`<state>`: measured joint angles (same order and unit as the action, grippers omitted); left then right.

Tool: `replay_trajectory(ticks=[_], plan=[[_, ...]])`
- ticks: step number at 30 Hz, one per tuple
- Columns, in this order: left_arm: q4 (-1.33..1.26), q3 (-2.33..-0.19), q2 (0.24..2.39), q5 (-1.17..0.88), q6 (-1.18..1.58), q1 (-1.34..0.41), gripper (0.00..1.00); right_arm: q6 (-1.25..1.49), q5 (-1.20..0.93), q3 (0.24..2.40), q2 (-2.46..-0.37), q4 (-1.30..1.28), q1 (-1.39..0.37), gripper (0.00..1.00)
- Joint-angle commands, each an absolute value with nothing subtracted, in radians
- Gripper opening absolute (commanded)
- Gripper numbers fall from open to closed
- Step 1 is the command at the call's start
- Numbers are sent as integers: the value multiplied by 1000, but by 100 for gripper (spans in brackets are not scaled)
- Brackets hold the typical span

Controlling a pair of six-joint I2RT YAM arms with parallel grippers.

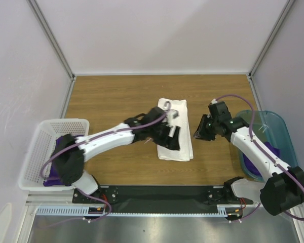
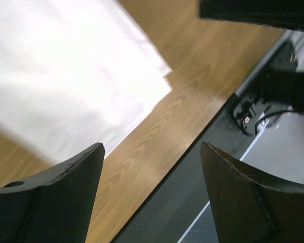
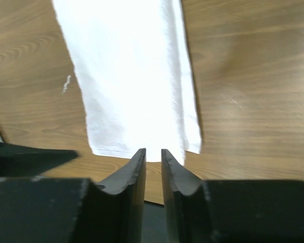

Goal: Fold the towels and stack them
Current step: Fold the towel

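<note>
the folded white towel (image 1: 179,108) lies mid-table (image 1: 116,96). the left pincer (image 2: 152,152) hangs over its near end, spread wide, holding nothing. the right pincer (image 3: 153,152), just right of the towel, is parted by a narrow gap, empty. purple towels sit in the white basket (image 1: 40,136) and the teal bin (image 1: 273,121).

the wooden surface (image 1: 116,101) carries a folded white towel (image 1: 185,144), lying flat near its middle. a white basket (image 1: 35,152) sits at its left edge, a teal bin (image 1: 278,119) at its right edge.
</note>
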<state>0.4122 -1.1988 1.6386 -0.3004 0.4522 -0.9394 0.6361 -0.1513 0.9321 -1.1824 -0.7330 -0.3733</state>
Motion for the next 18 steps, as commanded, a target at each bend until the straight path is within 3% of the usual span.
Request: replay_trajectory(ticks=[1, 5, 10, 18], plan=[[413, -1093, 1462, -239, 547, -850, 83, 626, -212, 954, -1224, -688, -379, 26], [376, -901, 1292, -186, 652, -789, 84, 626, -207, 966, -1285, -637, -403, 36], [266, -744, 1232, -134, 834, -769, 82, 598, -158, 985, -1367, -534, -429, 46], [111, -698, 1333, -112, 900, -765, 76, 561, -132, 1008, -1537, -410, -428, 31]])
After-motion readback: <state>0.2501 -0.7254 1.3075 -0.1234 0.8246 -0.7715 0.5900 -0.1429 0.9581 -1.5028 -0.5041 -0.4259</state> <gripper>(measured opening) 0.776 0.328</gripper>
